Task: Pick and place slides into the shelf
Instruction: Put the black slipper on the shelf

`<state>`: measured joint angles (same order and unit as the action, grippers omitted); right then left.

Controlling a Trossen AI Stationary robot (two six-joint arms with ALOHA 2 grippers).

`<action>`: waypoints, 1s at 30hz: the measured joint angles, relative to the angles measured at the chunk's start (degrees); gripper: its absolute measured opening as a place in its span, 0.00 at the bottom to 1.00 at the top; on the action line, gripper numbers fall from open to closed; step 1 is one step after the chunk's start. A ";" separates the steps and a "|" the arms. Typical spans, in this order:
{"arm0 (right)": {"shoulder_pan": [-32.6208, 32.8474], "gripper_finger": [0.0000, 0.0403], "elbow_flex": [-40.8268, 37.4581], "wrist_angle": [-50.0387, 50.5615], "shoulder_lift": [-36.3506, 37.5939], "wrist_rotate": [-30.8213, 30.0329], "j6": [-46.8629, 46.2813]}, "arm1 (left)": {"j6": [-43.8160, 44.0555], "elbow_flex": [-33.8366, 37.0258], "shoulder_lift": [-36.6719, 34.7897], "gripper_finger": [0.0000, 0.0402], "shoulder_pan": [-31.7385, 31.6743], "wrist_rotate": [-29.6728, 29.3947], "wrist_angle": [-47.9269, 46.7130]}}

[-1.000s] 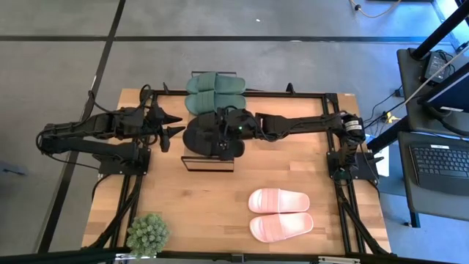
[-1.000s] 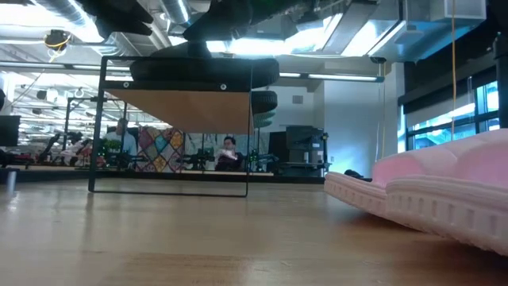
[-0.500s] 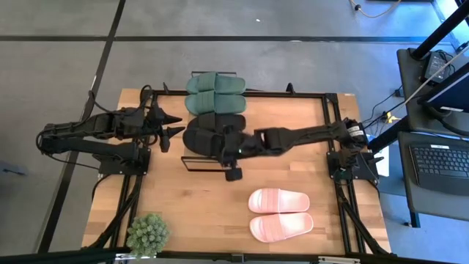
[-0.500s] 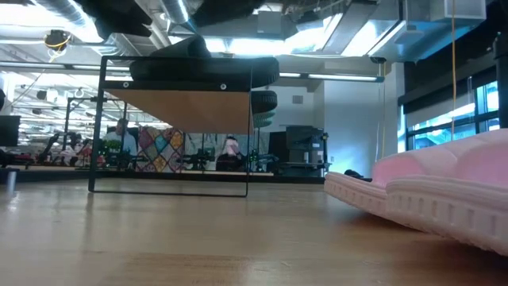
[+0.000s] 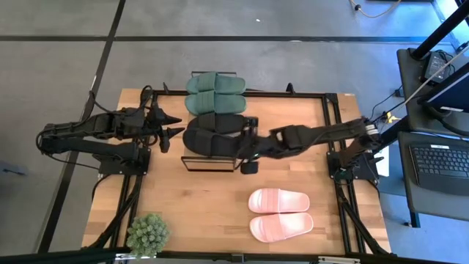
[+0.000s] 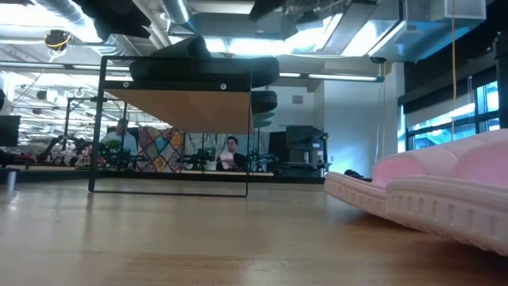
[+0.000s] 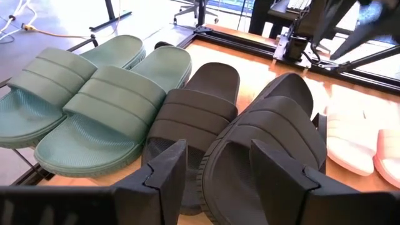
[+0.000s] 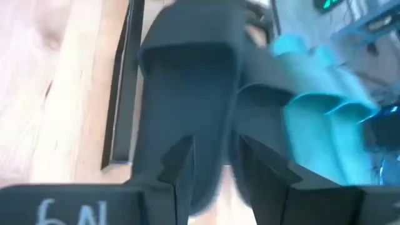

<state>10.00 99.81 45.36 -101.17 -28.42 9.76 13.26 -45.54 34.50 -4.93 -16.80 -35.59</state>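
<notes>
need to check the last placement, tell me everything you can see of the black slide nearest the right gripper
The black slide is a matte, rubbery-looking open-toe sandal with one broad ribbed strap. It lies flat and sole-down on the shelf, lengthwise across the table, close beside the other black slide. The right gripper sits just off its end, fingers apart, gripping nothing. No gripper touches it.

Readable markings: one faint handwritten scrawl

On the right arm's wrist mount (image 8: 69, 209), at about 7 o'clock in the right wrist view, pale handwritten marks resembling "6N" show; too blurred to read for sure. Nothing else legible anywhere.
</notes>
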 joint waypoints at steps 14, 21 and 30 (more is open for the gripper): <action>-21.66 0.31 0.05 -0.85 4.44 20.38 16.06 | 0.07 0.00 0.00 0.41 -0.02 -0.10 0.66; -29.87 0.31 0.04 -2.98 4.44 24.96 19.42 | -1.65 0.00 -0.02 0.41 -0.04 -3.70 0.09; -34.93 0.31 0.04 -0.29 4.44 44.68 17.55 | -1.46 0.00 -0.02 0.41 -0.04 -3.33 0.00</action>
<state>-24.93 99.85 45.07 -96.73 16.26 27.31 11.79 -45.54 34.48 -4.97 -20.12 -35.59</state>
